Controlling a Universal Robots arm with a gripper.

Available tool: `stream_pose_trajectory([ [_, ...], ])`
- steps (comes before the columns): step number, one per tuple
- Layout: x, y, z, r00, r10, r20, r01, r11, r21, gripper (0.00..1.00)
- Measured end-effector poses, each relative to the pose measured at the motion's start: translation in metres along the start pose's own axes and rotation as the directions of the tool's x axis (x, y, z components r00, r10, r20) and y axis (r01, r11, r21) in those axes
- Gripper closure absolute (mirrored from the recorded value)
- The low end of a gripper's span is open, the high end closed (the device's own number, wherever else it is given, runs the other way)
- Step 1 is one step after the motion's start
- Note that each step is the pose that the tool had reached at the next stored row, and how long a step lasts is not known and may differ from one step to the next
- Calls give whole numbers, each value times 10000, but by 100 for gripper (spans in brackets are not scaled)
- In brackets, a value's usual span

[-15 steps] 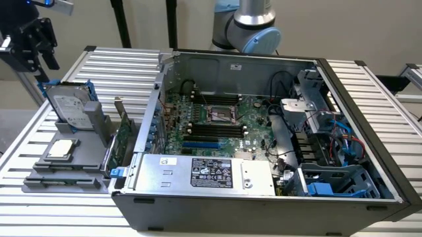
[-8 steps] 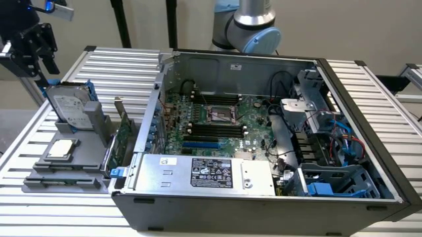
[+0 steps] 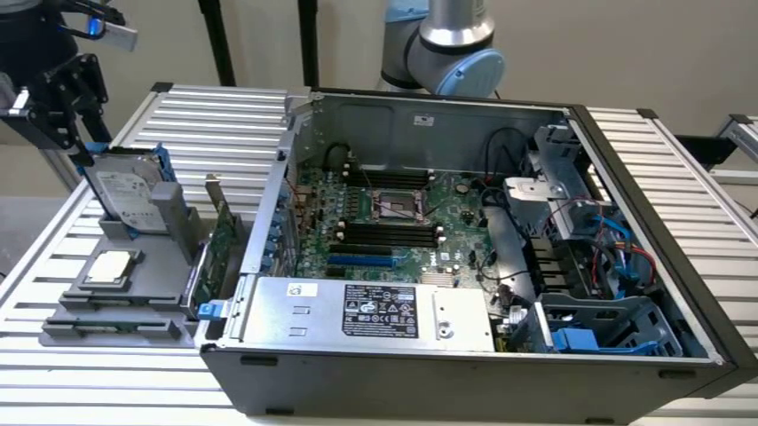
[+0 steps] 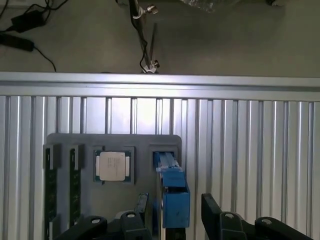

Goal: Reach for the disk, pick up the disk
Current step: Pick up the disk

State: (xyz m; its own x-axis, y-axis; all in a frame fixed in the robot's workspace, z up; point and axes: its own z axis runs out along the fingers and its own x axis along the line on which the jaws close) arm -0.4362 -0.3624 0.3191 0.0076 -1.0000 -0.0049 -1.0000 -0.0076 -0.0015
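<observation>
Desk (image 3: 213, 115) edge: your disk (image 3: 124, 191) stands upright in the grey holder (image 4: 115, 142), below the released end effector (image 4: 175, 202). Descend off-centre and a finger could strike the blue bracket (image 4: 172, 182).

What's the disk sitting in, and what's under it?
The disk stands upright in a slot of the grey holder, which lies on the ribbed table. Its bottom edge is hidden inside the slot.
</observation>
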Motion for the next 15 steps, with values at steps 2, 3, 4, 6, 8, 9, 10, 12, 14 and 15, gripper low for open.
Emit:
stream_pose_trajectory([
  [2, 0, 4, 36, 10000, 0, 0, 0, 10000, 2, 46],
  [3, 0, 5, 54, 10000, 0, 0, 0, 10000, 3, 46],
  [4, 0, 7, 72, 10000, -1, 0, 1, 10000, 5, 46],
  [6, 0, 8, 109, 10000, 0, 0, 0, 10000, 8, 46],
  [8, 0, 9, 146, 10000, -1, 0, 1, 10000, 11, 46],
  [9, 0, 8, 164, 10000, -1, 0, 1, 10000, 14, 46],
  [10, 0, 9, 182, 10000, -1, 0, 1, 10000, 13, 46],
  [12, 1, 9, 217, 10000, -2, 0, 2, 10000, 14, 46],
  [14, 1, 9, 254, 10000, -3, -1, 3, 10000, 15, 46],
  [15, 1, 9, 264, 10000, -5, 0, 5, 10000, 15, 46],
])
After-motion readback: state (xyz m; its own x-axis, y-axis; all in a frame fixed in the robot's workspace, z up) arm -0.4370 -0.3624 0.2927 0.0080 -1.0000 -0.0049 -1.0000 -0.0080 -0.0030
